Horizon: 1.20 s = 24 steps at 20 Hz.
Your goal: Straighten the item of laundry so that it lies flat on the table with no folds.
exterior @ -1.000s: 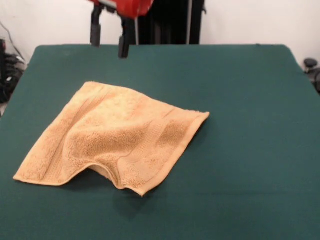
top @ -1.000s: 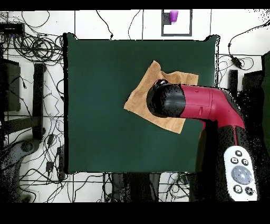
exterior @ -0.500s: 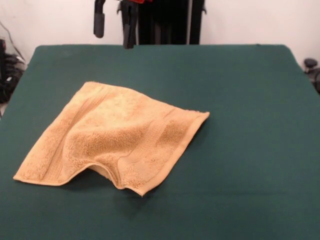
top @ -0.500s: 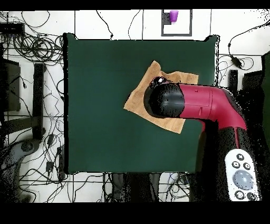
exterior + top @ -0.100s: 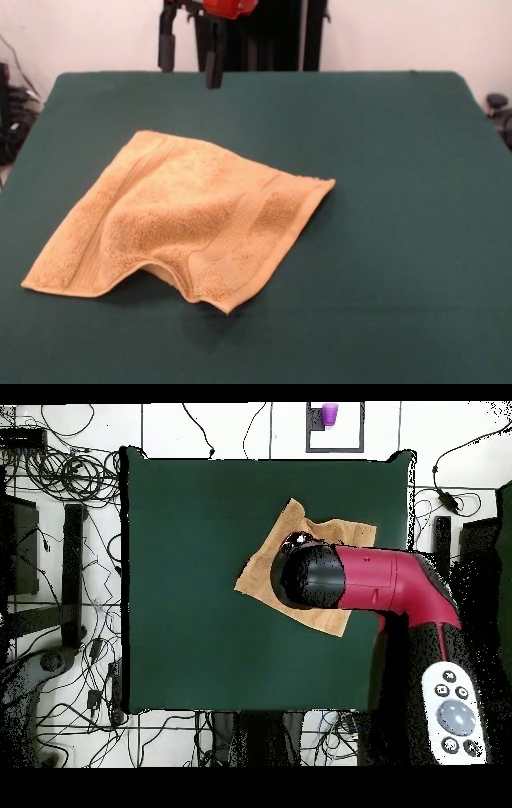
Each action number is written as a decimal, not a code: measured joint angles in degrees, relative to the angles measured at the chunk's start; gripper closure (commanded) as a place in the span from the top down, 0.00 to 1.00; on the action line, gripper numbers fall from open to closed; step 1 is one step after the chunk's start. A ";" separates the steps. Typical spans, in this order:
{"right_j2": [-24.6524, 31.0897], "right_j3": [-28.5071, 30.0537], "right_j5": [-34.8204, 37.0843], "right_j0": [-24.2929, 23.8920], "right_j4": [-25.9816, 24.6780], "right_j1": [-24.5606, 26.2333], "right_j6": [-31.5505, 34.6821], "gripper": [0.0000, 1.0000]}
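The dark green table [image 5: 400,240] is spreading wide beneath me. The orange-tan terry towel [image 5: 180,220] is lying on it toward the front view's left, not flat: its near edge is humping up in a fold, and a paler woven band is running along its right edge. My gripper [image 5: 190,58] is hanging high above the towel, fingers [image 5: 166,52] spread apart and holding nothing.

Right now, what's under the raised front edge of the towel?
Only a dark shadowed gap shows under the towel hump, on the green table. Further in, the cloth covers everything. Overhead, the towel hides that spot.
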 measured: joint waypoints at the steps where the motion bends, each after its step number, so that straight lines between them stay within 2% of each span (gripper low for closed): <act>1: 0.00 0.14 -0.50 0.00 -0.02 0.16 0.00 1.00; 11: 1.15 2.25 -8.40 -1.15 -0.87 2.66 0.00 1.00; 17: 1.27 2.34 -15.36 -1.25 -5.11 6.81 0.00 1.00; 24: 1.29 2.36 -19.61 -1.25 -8.92 12.05 0.00 1.00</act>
